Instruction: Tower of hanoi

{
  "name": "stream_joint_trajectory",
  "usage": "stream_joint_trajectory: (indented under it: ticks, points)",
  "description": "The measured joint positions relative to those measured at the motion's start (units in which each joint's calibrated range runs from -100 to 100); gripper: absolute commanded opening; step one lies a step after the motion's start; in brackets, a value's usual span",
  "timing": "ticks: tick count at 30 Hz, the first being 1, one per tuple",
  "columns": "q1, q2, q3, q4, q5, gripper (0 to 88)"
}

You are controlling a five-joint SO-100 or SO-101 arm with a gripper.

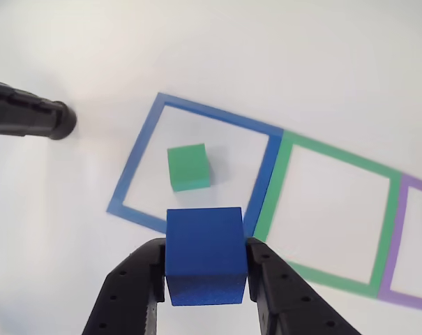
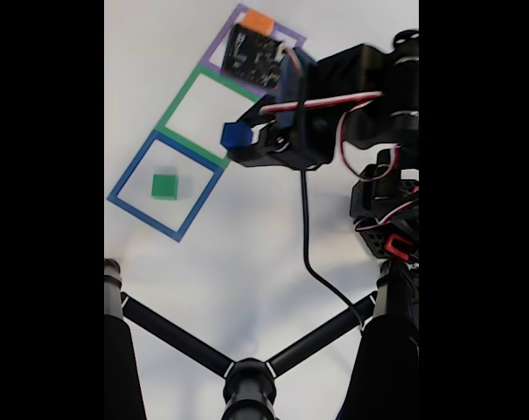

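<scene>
Holding the blue cube (image 1: pixel 204 255) between both fingers, my tool (image 1: pixel 205 279) was clamped on its left and right faces, and in the other view the cube hung above the near edge of the blue frame (image 1: pixel 145 139). The fixed view showed the blue cube (image 2: pixel 236 134) in the air over the white surface (image 2: pixel 247 262), near the border between the green frame (image 2: pixel 184 92) and the blue frame (image 2: pixel 128 179), not resting on anything.

The green block (image 1: pixel 189 167) sat alone inside the blue frame, flat on the surface, with nothing on top of it. The orange block (image 2: pixel 259 21) lay in the purple frame (image 2: pixel 213 48) at the far end of the row; my arm covered most of that square, so I could not tell what was under or beside it. The green frame between them looked bare.

I judged the puzzle to be at an early stage: the two smallest pieces were off the stack, one parked, one in my grip. Setting the cube down remained, likely onto the green block, and after that the orange piece and whatever lay beneath it had still to be shifted and the tower rebuilt.
</scene>
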Motion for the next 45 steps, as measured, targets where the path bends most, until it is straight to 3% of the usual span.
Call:
stream_joint_trajectory:
  ticks: [8,20,31,45]
  points:
    - [0.00,3.44,28.47,-34.82,1.17,2.8]
    - [0.00,25.36,44.56,-80.73,1.17,3.3]
    - [-2.04,41.81,45.76,-101.86,1.17,3.4]
    - [-2.62,55.25,39.83,-110.25,1.96,3.7]
